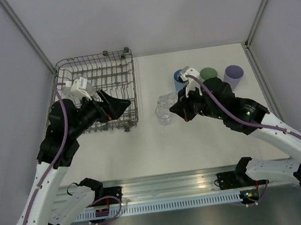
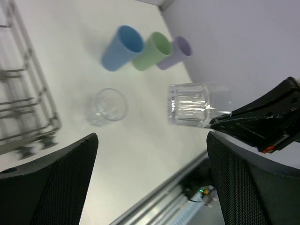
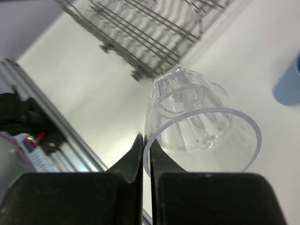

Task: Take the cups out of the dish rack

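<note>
Dish rack (image 1: 92, 58) first: big wire basket, under and behind the L gripper (image 2: 152, 136), whose jaws stand wide w/ nothing btwn them. Clear cups partly made out inside it from the top view (the L arm covers part).

R gripper (image 3: 144, 140) is pinched thin on the rim of a clear cup (image 3: 197, 126). One finger is inside the wall, one outside. The cup is carried off the table ahead of the tips, tipped so its mouth faces back toward the wrist.

Off to that gripper's far side stand the blue cup (image 2: 117, 51), green cup (image 2: 150, 54) and purple cup (image 2: 173, 54), in a tight row. A second clear cup (image 2: 107, 107) stands on the table btwn the R gripper and the rack.

Handling, my read: clear ones prob. light, rigid, thin-walled and slick, also hard to see. A rim pinch holds one but lets it swing or slip, so lower slow and release only once the base is down. Opaque ones taper, so the rim is the best hold there too.
</note>
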`<state>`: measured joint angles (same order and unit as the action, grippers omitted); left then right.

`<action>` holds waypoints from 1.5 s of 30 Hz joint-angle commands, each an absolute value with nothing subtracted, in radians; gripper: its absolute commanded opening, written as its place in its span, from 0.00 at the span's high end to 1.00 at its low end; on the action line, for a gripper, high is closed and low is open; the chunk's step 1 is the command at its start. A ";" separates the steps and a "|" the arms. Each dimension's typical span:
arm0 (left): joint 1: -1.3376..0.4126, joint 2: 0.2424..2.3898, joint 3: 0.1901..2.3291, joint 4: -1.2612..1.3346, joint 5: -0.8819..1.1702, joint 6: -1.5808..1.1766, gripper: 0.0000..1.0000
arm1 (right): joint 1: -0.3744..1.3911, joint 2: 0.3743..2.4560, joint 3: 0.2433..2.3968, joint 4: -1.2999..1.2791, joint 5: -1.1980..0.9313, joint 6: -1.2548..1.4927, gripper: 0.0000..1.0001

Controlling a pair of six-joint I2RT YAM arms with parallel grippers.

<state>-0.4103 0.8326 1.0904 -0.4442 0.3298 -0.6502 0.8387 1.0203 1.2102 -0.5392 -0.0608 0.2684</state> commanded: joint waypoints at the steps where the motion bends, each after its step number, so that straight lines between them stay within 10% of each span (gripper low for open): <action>1: -0.411 0.792 1.153 -0.690 0.063 -0.428 0.00 | 0.834 1.115 1.292 -0.751 0.153 0.161 0.99; 45: -0.411 0.611 0.904 -0.715 -0.233 -0.301 0.00 | 0.630 1.740 1.365 -0.810 0.120 0.040 0.94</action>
